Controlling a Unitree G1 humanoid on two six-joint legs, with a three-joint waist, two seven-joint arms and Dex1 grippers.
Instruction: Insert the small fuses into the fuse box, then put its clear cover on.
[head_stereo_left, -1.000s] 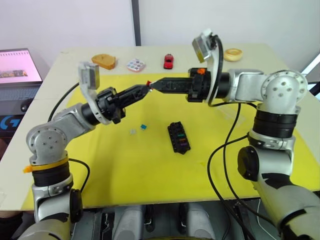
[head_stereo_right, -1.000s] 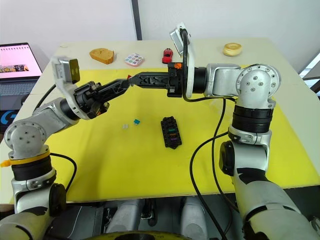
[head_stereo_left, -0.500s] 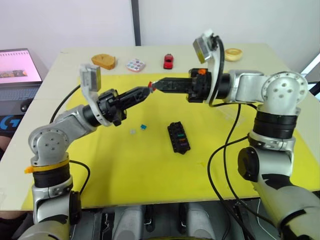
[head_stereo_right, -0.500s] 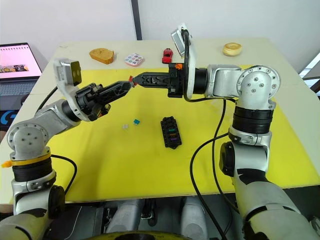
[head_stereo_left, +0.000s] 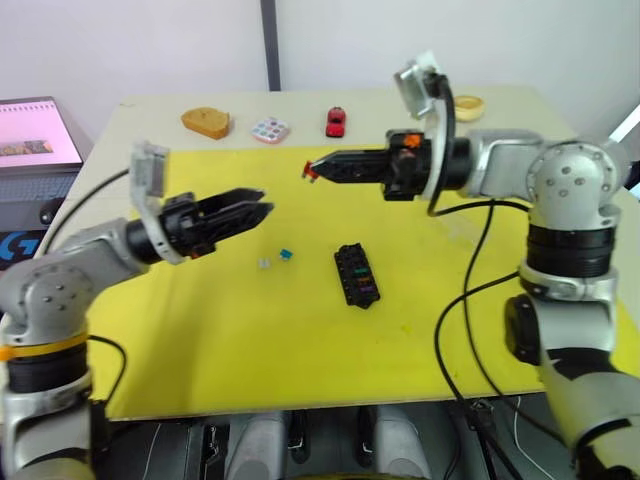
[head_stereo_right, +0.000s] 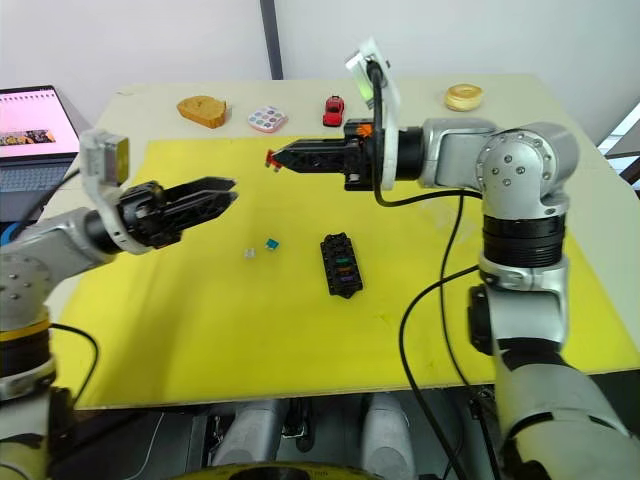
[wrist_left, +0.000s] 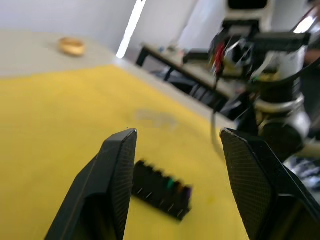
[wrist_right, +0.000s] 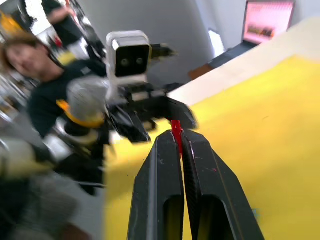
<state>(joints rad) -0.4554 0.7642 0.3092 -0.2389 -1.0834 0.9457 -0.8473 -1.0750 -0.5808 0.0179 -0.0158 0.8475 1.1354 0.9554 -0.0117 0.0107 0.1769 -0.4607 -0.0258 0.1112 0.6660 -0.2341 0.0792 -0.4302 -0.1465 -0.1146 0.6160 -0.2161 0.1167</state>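
Right gripper (head_stereo_left: 312, 169): closed on the red fuse (head_stereo_left: 306, 170), held above the far part of the yellow mat (head_stereo_left: 250, 330), fingers pointing toward the robot's left.
Red fuse: pinched at the fingertips, standing up between them in the right wrist view (wrist_right: 176, 136), clear of the mat.
Left gripper (head_stereo_left: 258, 206): fingers partly open, nothing between them; held above the mat's left part, pointing toward the right gripper, well apart from it.
Left fingers (wrist_left: 117, 170): seen apart in the left wrist view, with the fuse box (wrist_left: 161, 189) lying on the mat between and beyond them.
Fuse box (head_stereo_left: 356, 275): black, flat on the mat near its middle, long side running away from the robot; green, orange and purple fuses already seated in its slots.
Teal fuse (head_stereo_left: 287, 255): loose on the mat, left of the fuse box, apart from it.
Grey fuse (head_stereo_left: 265, 264): loose on the mat, just beside the teal fuse on its left.
Clear cover: could not be made out with certainty.
Table (head_stereo_left: 100, 160): toy car (head_stereo_left: 336, 122), dotted round tray (head_stereo_left: 271, 130), brown piece (head_stereo_left: 206, 122) and pale ring (head_stereo_left: 466, 104) stood along the far edge, off the mat.
Laptop (head_stereo_left: 38, 135): open, at the left beyond the table.
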